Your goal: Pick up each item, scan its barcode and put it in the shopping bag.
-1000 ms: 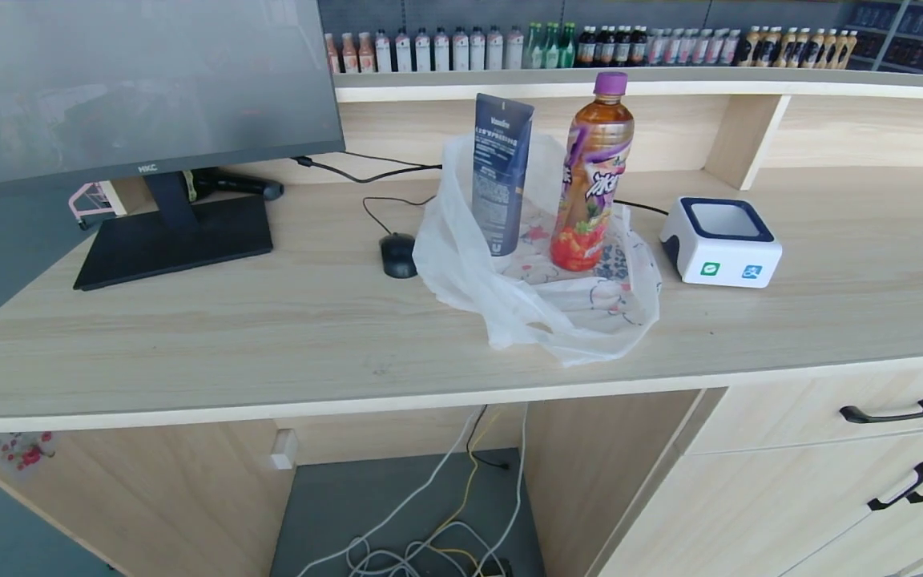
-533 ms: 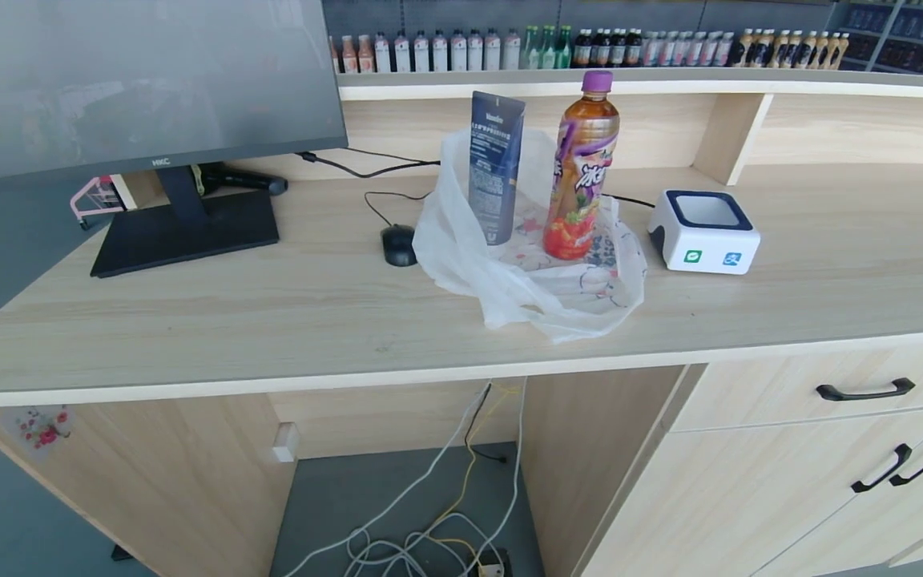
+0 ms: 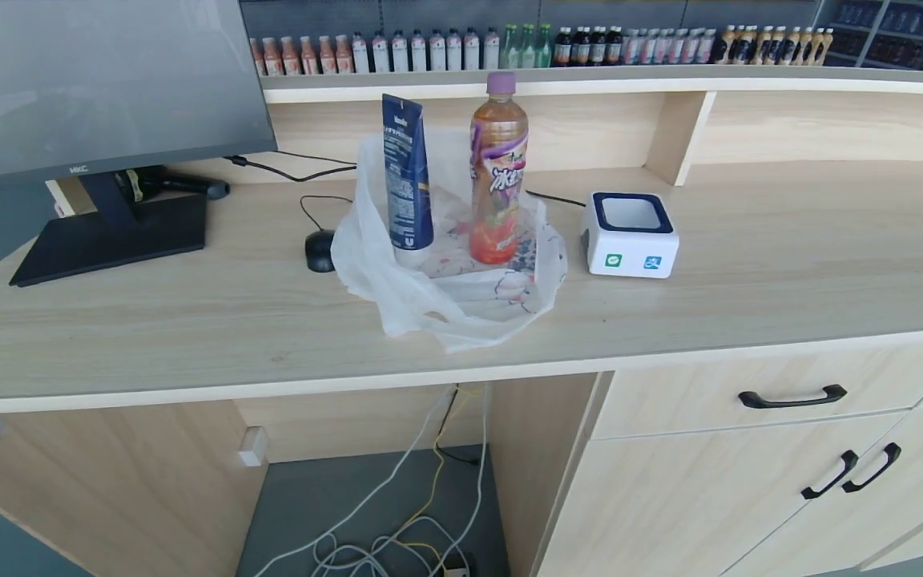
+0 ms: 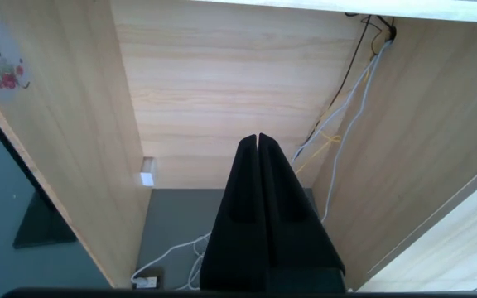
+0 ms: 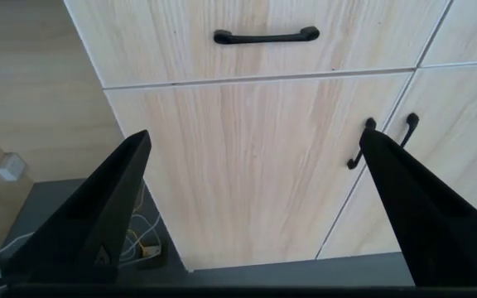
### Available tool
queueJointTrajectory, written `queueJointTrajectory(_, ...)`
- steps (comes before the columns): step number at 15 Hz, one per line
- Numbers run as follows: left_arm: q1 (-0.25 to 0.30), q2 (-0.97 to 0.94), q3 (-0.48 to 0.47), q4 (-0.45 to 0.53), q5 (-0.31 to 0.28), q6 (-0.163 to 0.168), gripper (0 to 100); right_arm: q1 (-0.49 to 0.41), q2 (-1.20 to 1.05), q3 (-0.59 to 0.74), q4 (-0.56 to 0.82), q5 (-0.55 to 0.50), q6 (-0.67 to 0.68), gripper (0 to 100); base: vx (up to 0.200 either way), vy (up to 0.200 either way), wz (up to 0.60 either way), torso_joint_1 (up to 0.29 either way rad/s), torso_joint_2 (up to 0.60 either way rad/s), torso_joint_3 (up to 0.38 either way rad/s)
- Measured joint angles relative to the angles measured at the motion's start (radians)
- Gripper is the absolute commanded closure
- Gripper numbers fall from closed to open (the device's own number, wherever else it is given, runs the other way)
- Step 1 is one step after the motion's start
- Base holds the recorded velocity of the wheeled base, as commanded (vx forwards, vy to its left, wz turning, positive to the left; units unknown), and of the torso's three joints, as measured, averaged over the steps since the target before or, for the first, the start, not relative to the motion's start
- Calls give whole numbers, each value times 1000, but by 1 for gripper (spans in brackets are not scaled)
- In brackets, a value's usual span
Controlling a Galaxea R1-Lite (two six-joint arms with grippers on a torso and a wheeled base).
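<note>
On the wooden counter (image 3: 189,320), a white plastic shopping bag (image 3: 461,300) lies open and slumped. A dark blue tube (image 3: 407,180) and an orange drink bottle (image 3: 497,192) with a purple cap stand upright inside it, side by side. A white barcode scanner (image 3: 630,236) with a dark-rimmed window sits just to the bag's right. My left gripper (image 4: 259,145) is shut with nothing in it, in front of the knee space under the counter. My right gripper (image 5: 255,136) is open and empty, low in front of the drawer front (image 5: 263,74).
A monitor (image 3: 93,80) on a black stand fills the counter's left. A black mouse (image 3: 320,250) lies beside the bag. A raised shelf (image 3: 750,80) runs along the back. Drawers with black handles (image 3: 792,397) sit below right, and loose cables (image 3: 421,513) lie under the counter.
The whole head picture has shifted, so the camera moved. The bag, tube, bottle and scanner keep their places relative to one another.
</note>
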Motion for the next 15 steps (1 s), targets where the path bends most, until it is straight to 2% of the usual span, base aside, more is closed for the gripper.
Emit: queueJointTrajectory(15,0,0,0,0,0,1,100,0,0,0,0,0,17,0,0,-200,0,3,3,2)
